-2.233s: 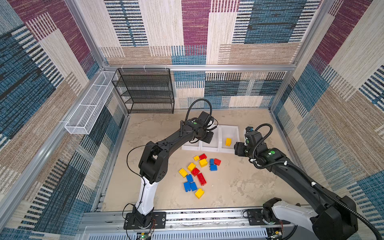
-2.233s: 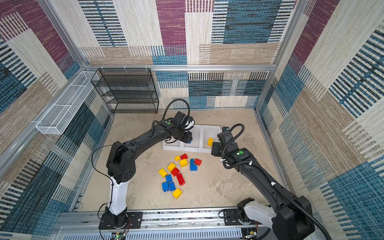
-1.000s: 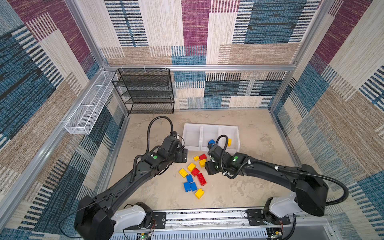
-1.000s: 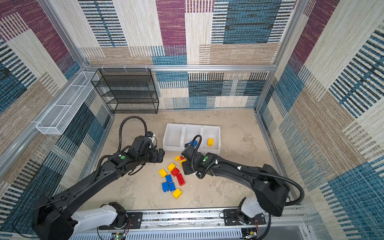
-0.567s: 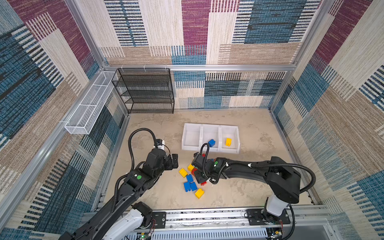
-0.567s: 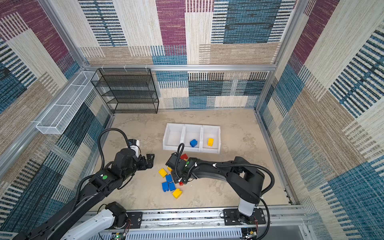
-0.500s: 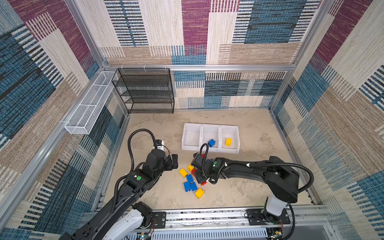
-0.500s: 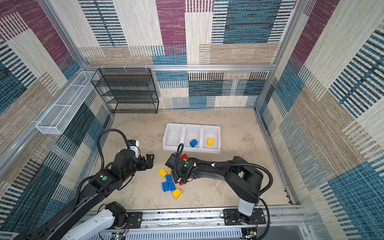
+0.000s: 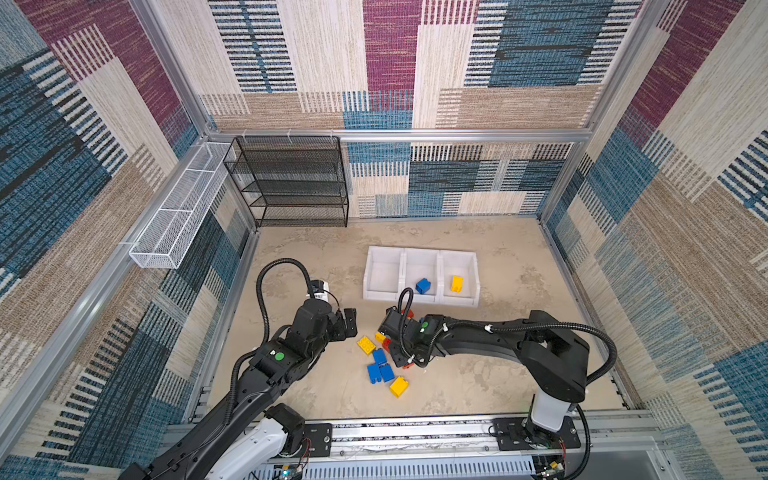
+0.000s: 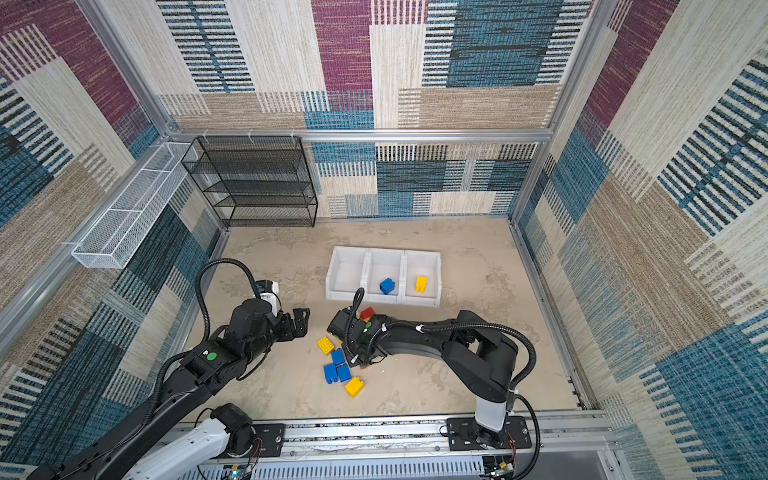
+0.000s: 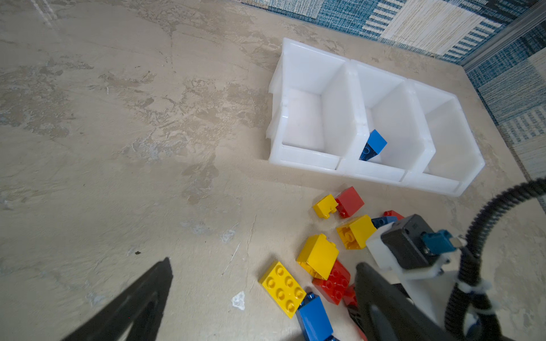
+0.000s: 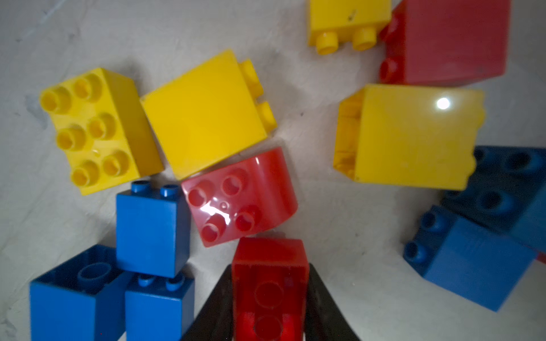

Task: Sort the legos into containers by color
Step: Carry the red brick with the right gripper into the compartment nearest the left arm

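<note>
Right gripper (image 12: 269, 267) is clamped on a red brick (image 12: 267, 298), hollow underside facing the wrist cam, low in the pile of legos (image 9: 386, 357) just in front of the bins (image 9: 382, 297). Left gripper (image 9: 347, 323) hangs with jaws wide apart and nothing in them, in front of the bins and out past their left end.

What I'd worry about:
- The held brick's far edge looks like it touches a curved red brick (image 12: 239, 196). Lifting at an angle could drag that one along or knock the blue bricks (image 12: 152, 230) beside it.
- Smooth plastic pinched on 2 flat sides could pivot or slip out mid-carry.
- The middle bin has 1 blue brick (image 9: 423, 286) and the right-end bin 1 yellow brick (image 9: 456, 283), so I'd guess red goes in the left-end bin. That route runs close to the idle left gripper, so the arms might clip each other, and a sloppy release could bounce off the low lip or land in with the blue.

The table (image 9: 457, 374) is mottled beige, stone-look and flat, so a dropped brick would skid. The walls are woven patchwork in blue, tan and maroon on an aluminium frame. A black rack (image 9: 291, 183) and a white wire basket (image 9: 178, 220) sit well behind the bins, toward the left.
</note>
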